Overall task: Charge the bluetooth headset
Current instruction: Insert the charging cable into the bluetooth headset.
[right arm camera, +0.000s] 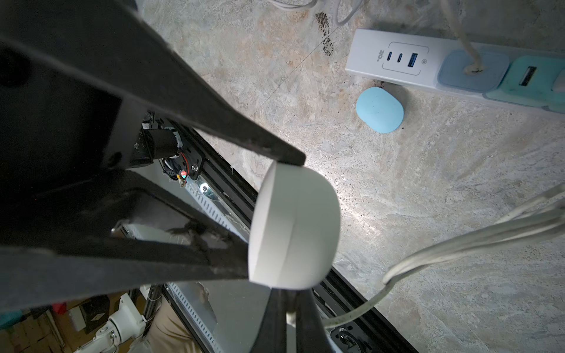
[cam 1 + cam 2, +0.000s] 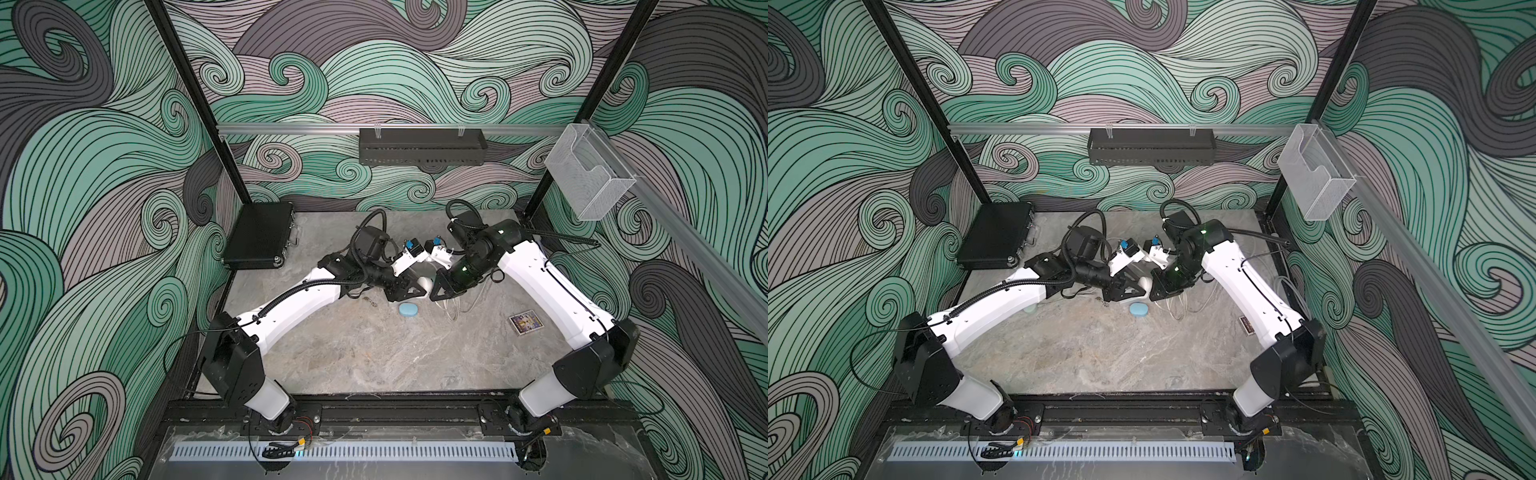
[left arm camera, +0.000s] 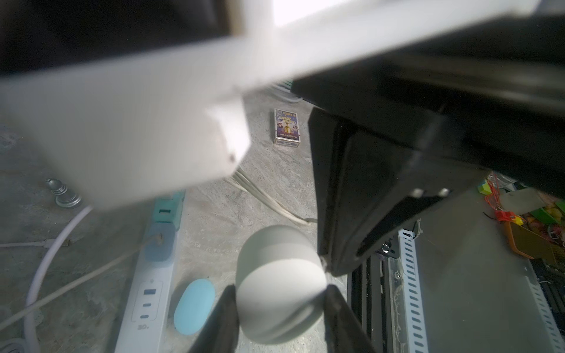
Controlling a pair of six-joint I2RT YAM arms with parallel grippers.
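Marble-grey tabletop (image 2: 374, 357) viewed from above, with the left arm (image 2: 299, 307) and right arm (image 2: 540, 286), white and black, reaching in from the near edge. Pincers meeting nose to nose over the middle of the table, slightly toward the far side.

Left gripper (image 3: 280, 287) about half open, clamped on a small rounded white earbud case (image 1: 295, 226), one finger on each opposite side. Case held clear of the table between the two pincers, with a seam line visible around its body.

Right gripper (image 1: 289, 301) squeezed fully shut, pinching the end of a white charging cable (image 1: 458, 244), fingertips right against the edge of the case. Plug itself too hidden to make out. Rest of the cable trailing in loose loops on the table to the right of the pincers.

Just on the near side of the pincers, a light-blue oval case (image 2: 409, 310) lying flat. Just beside it, a white power strip (image 1: 397, 67) with USB ports, carrying a blue adapter (image 1: 470, 68) with a cord plugged in and a teal adapter (image 1: 526, 76). Strip mostly hidden under the left arm in both top views.

Further right and well apart, a small picture-printed card box (image 2: 525, 322). At the far left corner, a closed black hard case (image 2: 259, 235). Small silver chess pawn (image 3: 62, 192) upright near the strip, seen only from the left wrist.
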